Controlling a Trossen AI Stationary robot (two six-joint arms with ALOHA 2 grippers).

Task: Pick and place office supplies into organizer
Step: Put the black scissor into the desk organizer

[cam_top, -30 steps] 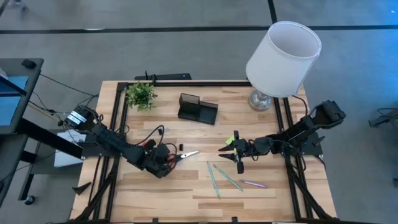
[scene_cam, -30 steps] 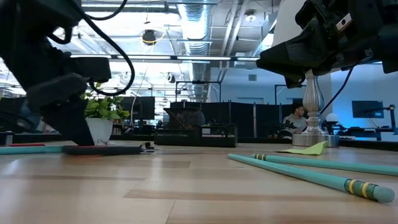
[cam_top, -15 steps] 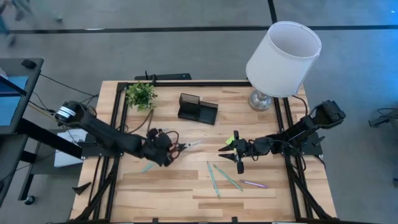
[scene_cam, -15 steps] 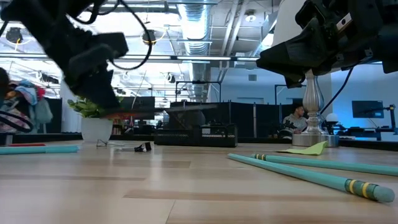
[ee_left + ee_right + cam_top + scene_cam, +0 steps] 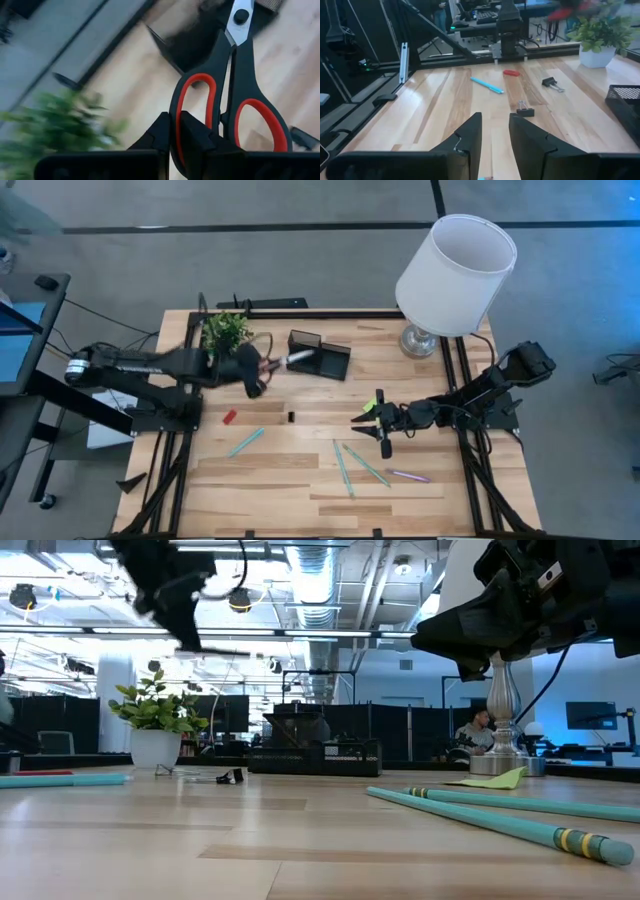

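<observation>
Your left gripper (image 5: 172, 131) was clamped on one scissors (image 5: 231, 95) handle; they could pivot, missing the organizer (image 5: 318, 354). Right fingers (image 5: 470, 134) stood apart, empty.

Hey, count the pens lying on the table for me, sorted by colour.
Teal pens: 3
Pink pen: 1
Total: 4

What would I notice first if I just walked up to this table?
Probably the red-handled scissors carried in the air by the left pincer, right beside the black organizer at the table's back. Then the big white lamp in the back right corner.
</observation>
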